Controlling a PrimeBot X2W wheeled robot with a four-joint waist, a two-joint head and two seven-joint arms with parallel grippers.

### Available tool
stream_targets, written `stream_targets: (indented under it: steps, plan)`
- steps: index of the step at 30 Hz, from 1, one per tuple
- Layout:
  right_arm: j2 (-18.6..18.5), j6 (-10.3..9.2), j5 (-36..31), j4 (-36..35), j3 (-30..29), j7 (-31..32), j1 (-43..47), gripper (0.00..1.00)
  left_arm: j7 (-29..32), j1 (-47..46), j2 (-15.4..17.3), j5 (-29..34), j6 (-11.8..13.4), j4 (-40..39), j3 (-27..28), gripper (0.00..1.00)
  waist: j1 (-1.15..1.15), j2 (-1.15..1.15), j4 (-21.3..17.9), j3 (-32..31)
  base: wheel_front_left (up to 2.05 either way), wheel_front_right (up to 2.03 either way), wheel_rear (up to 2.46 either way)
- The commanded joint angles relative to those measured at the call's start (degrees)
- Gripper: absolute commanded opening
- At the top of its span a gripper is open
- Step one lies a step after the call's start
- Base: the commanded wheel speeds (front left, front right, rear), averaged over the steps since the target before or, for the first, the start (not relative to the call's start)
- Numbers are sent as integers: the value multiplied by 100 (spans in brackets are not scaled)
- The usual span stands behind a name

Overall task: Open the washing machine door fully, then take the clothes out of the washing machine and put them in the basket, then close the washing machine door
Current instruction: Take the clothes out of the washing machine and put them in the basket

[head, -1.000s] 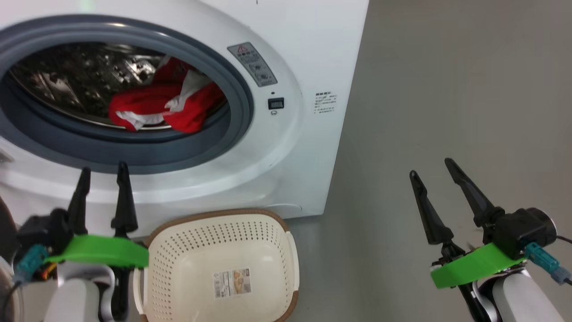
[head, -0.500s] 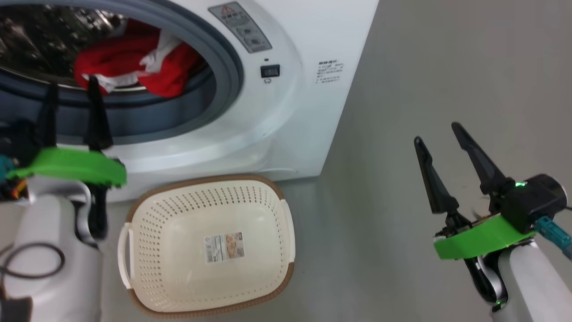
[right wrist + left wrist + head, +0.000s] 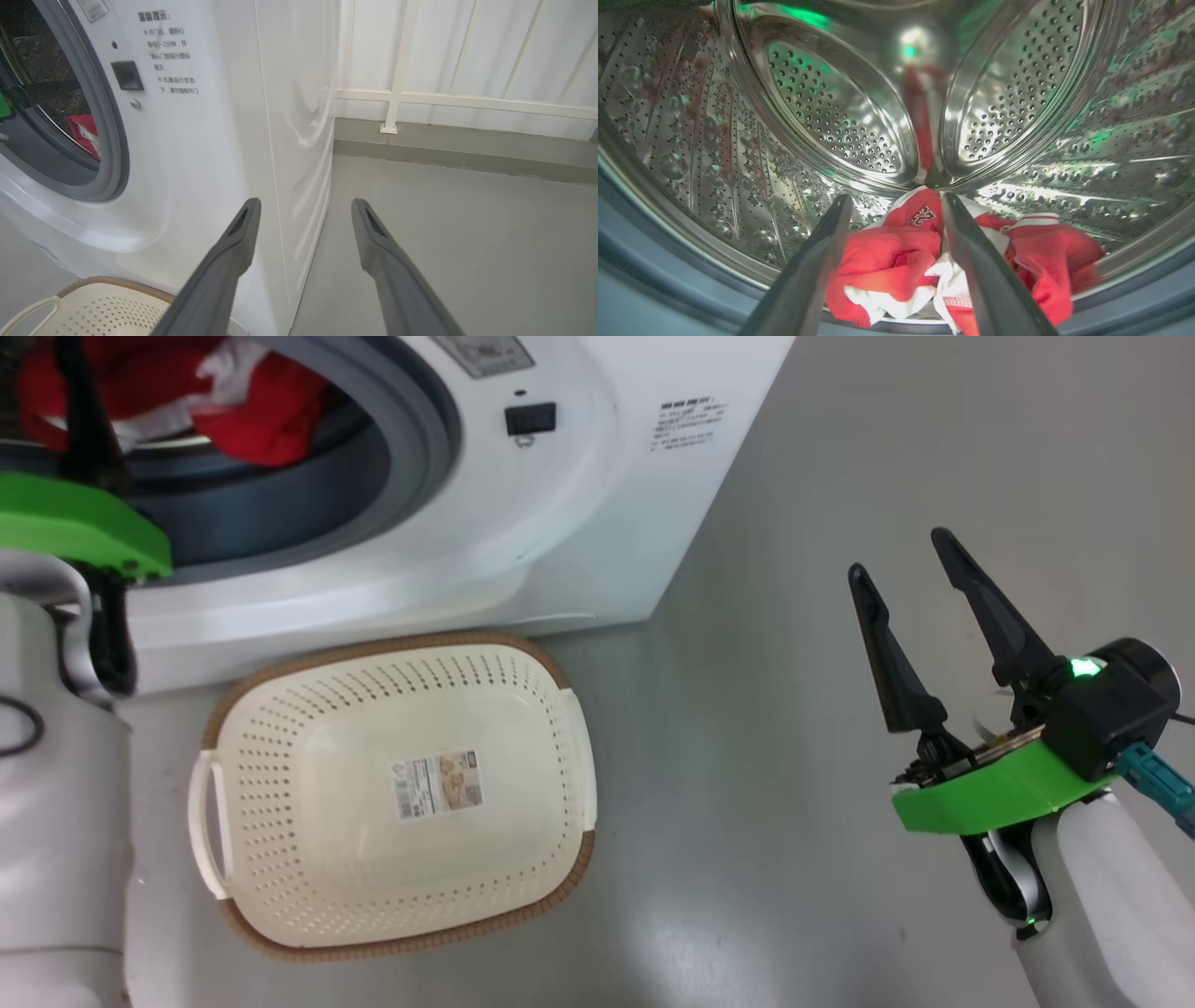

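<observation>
Clothes (image 3: pixel 887 261) lie heaped low in the drum (image 3: pixel 822 107), just ahead of and below the left hand (image 3: pixel 895 198), spread and empty. The right hand (image 3: pixel 896 552), also open, hangs well away.

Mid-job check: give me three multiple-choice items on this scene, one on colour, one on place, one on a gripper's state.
1. What colour is the basket's rim? A blue; B brown; C black.
2. Where are the clothes? A inside the washing machine; B in the basket; C draped over its rim.
3. The left gripper is: A shut on cloth; B shut, empty; C open.
Answers: 1 B, woven brown edge; 2 A, red fabric lies inside it; 3 C, its jaws stand apart.
</observation>
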Motion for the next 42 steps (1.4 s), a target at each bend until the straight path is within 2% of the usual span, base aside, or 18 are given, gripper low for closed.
stream_targets:
  steps: [1, 8, 18, 19, 20, 21, 28, 42]
  plan:
    - [-11, 28, -20, -152, 138, -36, -62, 100, -30, -198, 363, 97, 85, 119, 87, 100, 0, 0, -116, 284, 0, 0, 0]
    - [61, 28, 2, -108, 219, -36, -238, 100, 199, -717, 629, 556, 561, 886, -234, 100, 0, 0, -182, 471, 0, 0, 0]
    - [186, 28, 83, -43, 343, -36, -398, 100, 641, -1013, 849, 713, 771, 1463, -428, 100, 0, 0, -320, 597, 0, 0, 0]
    - [196, 28, 86, -40, 341, -36, -401, 100, 658, -1025, 855, 717, 771, 1493, -446, 63, 0, 0, -326, 604, 0, 0, 0]
    - [205, 28, 90, -38, 334, -36, -399, 100, 647, -1037, 855, 711, 763, 1508, -455, 36, 0, 0, -330, 611, 0, 0, 0]
    - [209, 28, 92, -34, 328, -36, -394, 100, 636, -1043, 848, 706, 756, 1524, -467, 0, 0, 0, -332, 614, 0, 0, 0]
    - [213, 28, 92, 4, 280, -36, -378, 100, 479, -1028, 801, 557, 661, 1576, -431, 0, 0, 0, -321, 591, 0, 0, 0]
    - [157, 28, 70, 83, 226, -36, -296, 100, -1, -598, 586, -9, 243, 1158, -116, 0, 0, 0, -124, 297, 0, 0, 0]
